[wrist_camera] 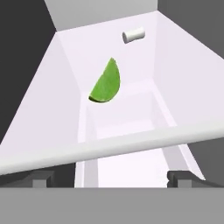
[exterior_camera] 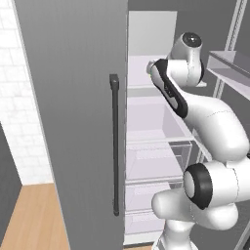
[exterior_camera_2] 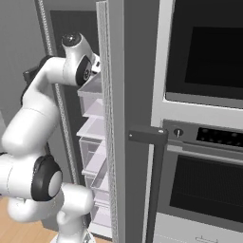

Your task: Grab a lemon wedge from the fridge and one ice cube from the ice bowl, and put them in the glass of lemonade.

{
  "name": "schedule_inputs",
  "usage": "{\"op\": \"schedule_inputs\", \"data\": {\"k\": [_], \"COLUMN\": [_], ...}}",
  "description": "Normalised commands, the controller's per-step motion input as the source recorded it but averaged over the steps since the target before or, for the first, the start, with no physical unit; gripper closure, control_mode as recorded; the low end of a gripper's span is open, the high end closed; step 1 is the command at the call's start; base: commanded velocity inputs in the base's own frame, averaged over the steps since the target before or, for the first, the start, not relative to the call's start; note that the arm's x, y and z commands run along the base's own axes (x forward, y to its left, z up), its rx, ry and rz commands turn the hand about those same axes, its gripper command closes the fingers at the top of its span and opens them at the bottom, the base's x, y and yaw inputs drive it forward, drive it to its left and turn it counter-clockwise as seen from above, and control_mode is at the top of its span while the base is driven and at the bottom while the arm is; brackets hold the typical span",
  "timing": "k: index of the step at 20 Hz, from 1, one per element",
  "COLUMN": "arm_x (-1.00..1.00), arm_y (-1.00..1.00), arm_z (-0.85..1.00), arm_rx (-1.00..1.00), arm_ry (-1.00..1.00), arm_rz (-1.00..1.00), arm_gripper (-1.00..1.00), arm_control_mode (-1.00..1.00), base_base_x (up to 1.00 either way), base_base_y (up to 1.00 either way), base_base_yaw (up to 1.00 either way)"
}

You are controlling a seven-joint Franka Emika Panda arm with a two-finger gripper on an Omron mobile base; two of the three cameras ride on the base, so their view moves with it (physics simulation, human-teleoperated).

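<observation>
A: How is the tool (wrist_camera: 112, 179) standing?

B: Spread wide. In the hand view its two dark fingertips (wrist_camera: 38, 178) sit at the bottom, one far to each side, with nothing between them. They hold nothing and touch nothing.

A: And the lemon wedge?

B: One lemon wedge (wrist_camera: 106, 83), green with a yellowish tinge, lies on a white shelf (wrist_camera: 70, 78) inside the fridge (exterior_camera: 73, 122). It is ahead of the tool, well apart from the fingertips, past a white shelf edge (wrist_camera: 109, 146) that runs across the view between them.

A: Anything near it?

B: One small whitish-grey cylinder (wrist_camera: 133, 34) lying on its side, farther back on the same shelf, near the rear wall and apart from the wedge. What it is I cannot tell; it is small and plain.

A: Where is the arm in the wider views?

B: In the left base view the white arm (exterior_camera: 205, 122) rises from the lower right and bends into the open right half of the fridge at an upper shelf. The tool itself is probably hidden behind the wrist there. The right base view shows the arm reaching in behind the open door's edge.

A: Counts for the rest?

B: One closed fridge door on the left carrying one dark bar handle (exterior_camera: 114, 146), a stack of white shelves and clear drawers (exterior_camera: 156, 161), and two black-glass oven (exterior_camera_2: 204, 190) units beside the fridge.
</observation>
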Motion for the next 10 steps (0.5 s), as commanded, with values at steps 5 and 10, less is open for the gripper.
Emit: {"op": "schedule_inputs", "data": {"k": [5, 10], "arm_x": [0.49, 0.52], "arm_y": [-0.08, -0.04], "arm_z": [-0.12, -0.18], "arm_rx": [0.0, 0.0], "arm_ry": [0.02, 0.02], "arm_rz": [0.0, 0.0], "arm_gripper": [-1.0, -1.0], "arm_control_mode": [-1.0, -1.0], "base_base_x": [0.0, 0.0], "base_base_y": [0.0, 0.0], "base_base_yaw": [0.0, 0.0]}}
